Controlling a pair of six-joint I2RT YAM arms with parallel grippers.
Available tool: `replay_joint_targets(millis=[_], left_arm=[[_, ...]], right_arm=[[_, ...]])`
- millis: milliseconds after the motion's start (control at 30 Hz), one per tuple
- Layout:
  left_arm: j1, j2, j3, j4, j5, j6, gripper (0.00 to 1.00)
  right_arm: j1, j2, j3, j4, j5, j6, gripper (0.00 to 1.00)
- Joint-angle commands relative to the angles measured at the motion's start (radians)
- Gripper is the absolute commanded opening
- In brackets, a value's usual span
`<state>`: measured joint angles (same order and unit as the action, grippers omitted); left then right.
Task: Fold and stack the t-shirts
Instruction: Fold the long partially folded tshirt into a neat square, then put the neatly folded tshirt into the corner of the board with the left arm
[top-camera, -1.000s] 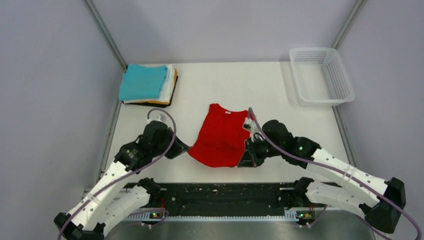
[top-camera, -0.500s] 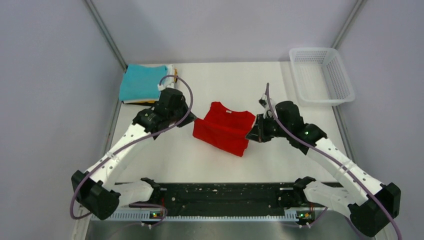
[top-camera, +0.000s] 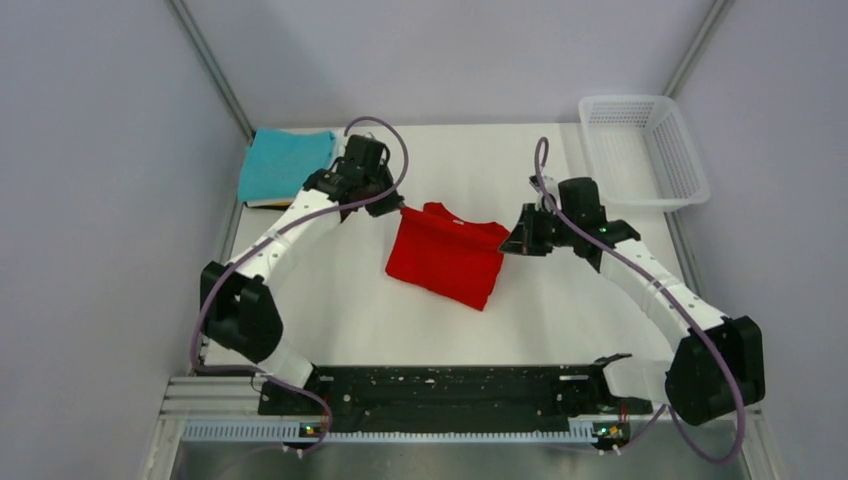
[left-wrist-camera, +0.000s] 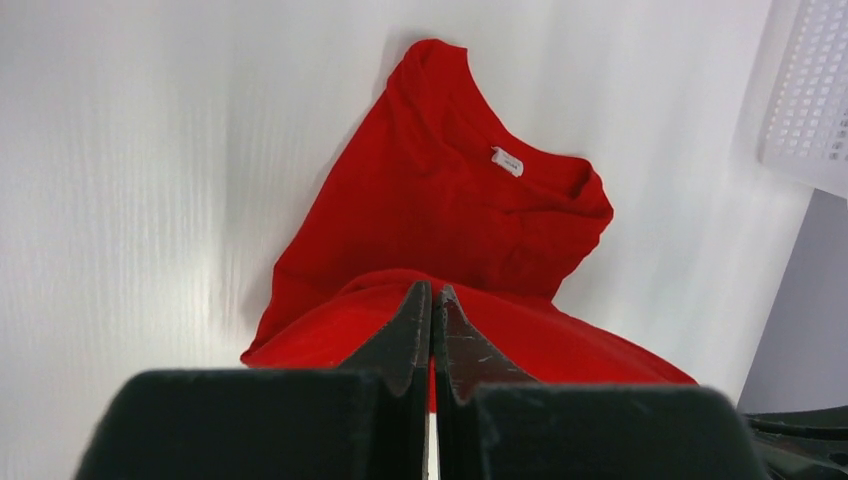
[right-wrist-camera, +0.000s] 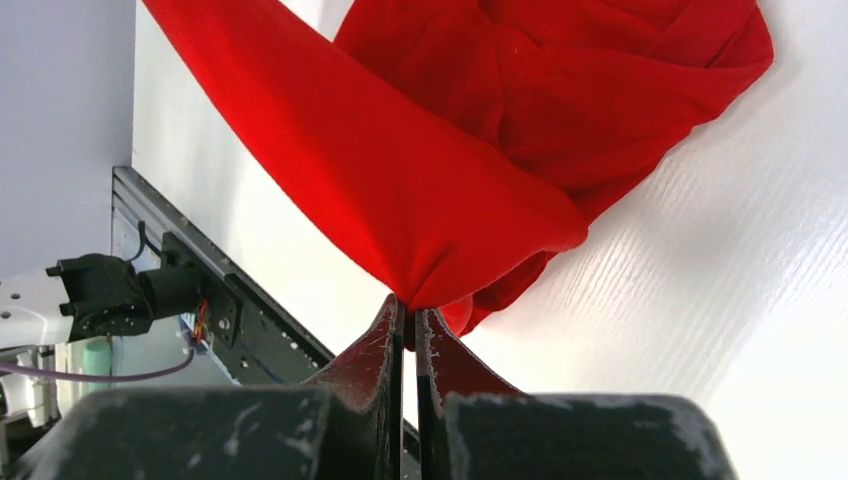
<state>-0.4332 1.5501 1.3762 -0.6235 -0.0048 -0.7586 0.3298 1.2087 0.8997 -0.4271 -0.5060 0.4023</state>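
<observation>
A bright red t-shirt (top-camera: 445, 255) lies mid-table, its lower half doubled back over the upper half toward the collar. My left gripper (top-camera: 397, 209) is shut on the folded hem at the shirt's far-left corner; the left wrist view shows red cloth (left-wrist-camera: 440, 200) pinched at the fingertips (left-wrist-camera: 432, 292). My right gripper (top-camera: 507, 244) is shut on the hem's other corner at the far right, cloth (right-wrist-camera: 400, 180) hanging from its tips (right-wrist-camera: 408, 305). A stack of folded t-shirts (top-camera: 283, 167), teal on top, sits at the back left.
A white mesh basket (top-camera: 642, 150) stands at the back right corner. The left arm reaches past the folded stack's right side. A black rail (top-camera: 440, 390) runs along the table's near edge.
Both grippers carried the shirt's near hem away from the arm bases toward the collar, doubling the shirt over. The left gripper travelled furthest, ending close to the folded stack.
</observation>
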Motion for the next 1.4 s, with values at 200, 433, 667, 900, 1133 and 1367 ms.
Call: replay_joint_targets(millis=[200, 433, 667, 900, 1133, 1367], left_arm=[[0.042, 0.199, 0.165, 0.099, 0.048, 0.049, 0.00], [0.050, 0.394, 0.317, 0.067, 0.067, 0.061, 0.00], [0.061, 0.551, 0.427, 0.053, 0.062, 0.056, 0.00], [0.067, 0.613, 0.511, 0.050, 0.062, 0.086, 0.87], [0.063, 0.457, 0.405, -0.001, 0.090, 0.159, 0.99], [0.066, 0.347, 0.147, 0.066, 0.206, 0.393, 0.99]], right_arm=[[-0.076, 0.141, 0.063, 0.135, -0.071, 0.010, 0.00], [-0.127, 0.278, 0.092, 0.187, -0.021, 0.021, 0.00], [-0.144, 0.459, 0.162, 0.263, 0.068, 0.033, 0.02], [-0.147, 0.576, 0.294, 0.219, 0.139, 0.020, 0.68], [-0.148, 0.444, 0.244, 0.146, 0.200, -0.004, 0.91], [-0.147, 0.197, 0.056, 0.133, 0.169, -0.022, 0.99]])
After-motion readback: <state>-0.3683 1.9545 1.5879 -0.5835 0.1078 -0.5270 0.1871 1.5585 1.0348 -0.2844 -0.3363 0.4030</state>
